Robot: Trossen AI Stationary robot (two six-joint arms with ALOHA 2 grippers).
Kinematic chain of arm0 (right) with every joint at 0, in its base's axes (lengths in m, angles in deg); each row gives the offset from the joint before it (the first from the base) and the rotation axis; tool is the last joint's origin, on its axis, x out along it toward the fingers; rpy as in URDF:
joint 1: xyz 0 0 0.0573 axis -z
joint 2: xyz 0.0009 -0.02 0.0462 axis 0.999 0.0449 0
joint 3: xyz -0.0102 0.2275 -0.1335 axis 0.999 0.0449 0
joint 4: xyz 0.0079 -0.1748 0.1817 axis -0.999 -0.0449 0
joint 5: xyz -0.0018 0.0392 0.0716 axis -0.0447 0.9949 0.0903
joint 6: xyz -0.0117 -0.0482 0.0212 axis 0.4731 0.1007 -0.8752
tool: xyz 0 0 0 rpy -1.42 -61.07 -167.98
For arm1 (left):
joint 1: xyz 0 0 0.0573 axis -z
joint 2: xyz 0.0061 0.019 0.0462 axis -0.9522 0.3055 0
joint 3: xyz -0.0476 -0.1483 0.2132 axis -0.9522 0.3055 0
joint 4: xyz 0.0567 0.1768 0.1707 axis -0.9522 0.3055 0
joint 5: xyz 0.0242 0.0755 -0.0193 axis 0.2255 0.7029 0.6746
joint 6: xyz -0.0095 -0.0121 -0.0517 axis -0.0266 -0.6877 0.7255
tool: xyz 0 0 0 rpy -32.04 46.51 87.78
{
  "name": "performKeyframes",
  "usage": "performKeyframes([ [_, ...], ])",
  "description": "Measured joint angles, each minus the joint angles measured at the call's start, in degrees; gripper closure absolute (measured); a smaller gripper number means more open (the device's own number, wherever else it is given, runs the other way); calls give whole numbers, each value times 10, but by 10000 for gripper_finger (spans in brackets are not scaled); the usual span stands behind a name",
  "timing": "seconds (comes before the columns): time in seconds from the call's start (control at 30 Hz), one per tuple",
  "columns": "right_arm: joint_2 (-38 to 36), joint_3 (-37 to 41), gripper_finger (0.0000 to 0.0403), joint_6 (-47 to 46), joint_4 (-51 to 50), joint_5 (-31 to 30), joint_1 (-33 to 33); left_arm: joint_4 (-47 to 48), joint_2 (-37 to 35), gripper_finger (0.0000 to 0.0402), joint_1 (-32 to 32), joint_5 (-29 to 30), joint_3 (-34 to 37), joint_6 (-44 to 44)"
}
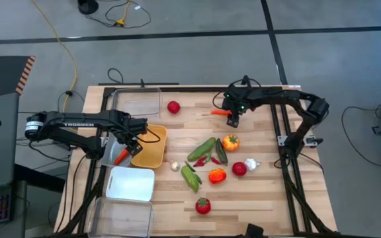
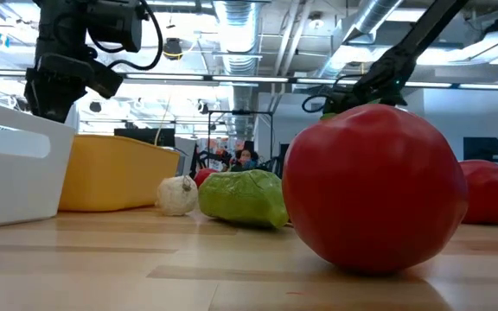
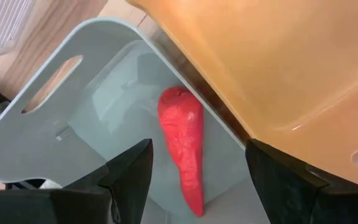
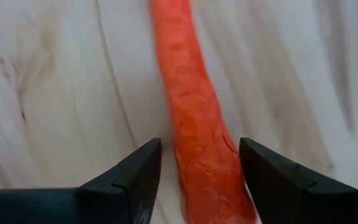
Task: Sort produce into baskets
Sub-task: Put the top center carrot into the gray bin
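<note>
An orange carrot [image 4: 194, 112] lies flat on the wooden table at the far middle [image 1: 220, 113]. My right gripper [image 4: 201, 146] is low over it, pointing steeply down. Its fingers are open and stand on either side of the carrot's thick end, lying across it. A second carrot [image 3: 184, 146] lies on the floor of the grey basket [image 3: 55, 124] at the table's left. My left gripper [image 3: 199, 149] hangs open above this carrot, pointing straight down and clear of it [image 1: 127, 142].
The yellow basket [image 1: 149, 147] overlaps the grey one's edge. The white basket [image 1: 131, 183] and two clear ones [image 1: 137, 102] [image 1: 124, 215] line the left side. Cucumbers [image 1: 202, 149], peppers [image 1: 230, 141], tomatoes [image 1: 203, 205], garlic [image 1: 175, 166] and chillies [image 1: 207, 160] lie mid-table.
</note>
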Motion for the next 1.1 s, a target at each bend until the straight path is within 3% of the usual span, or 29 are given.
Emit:
performKeyframes([
  [0.27,1,-1,260,-4,-2,0,-4,1,0,157,0,5,-42,-50],
  [0.47,-22,0,262,0,5,-2,-23,-67,0,157,0,79,-85,-132],
  [0.63,-45,0,231,1,18,-2,-56,-216,0,157,0,123,-87,-255],
  [0.87,-71,0,245,1,94,-2,-119,-435,8,157,0,128,-77,-381],
  [1.1,-71,0,244,6,220,-1,-179,-564,65,157,0,129,-75,-449],
])
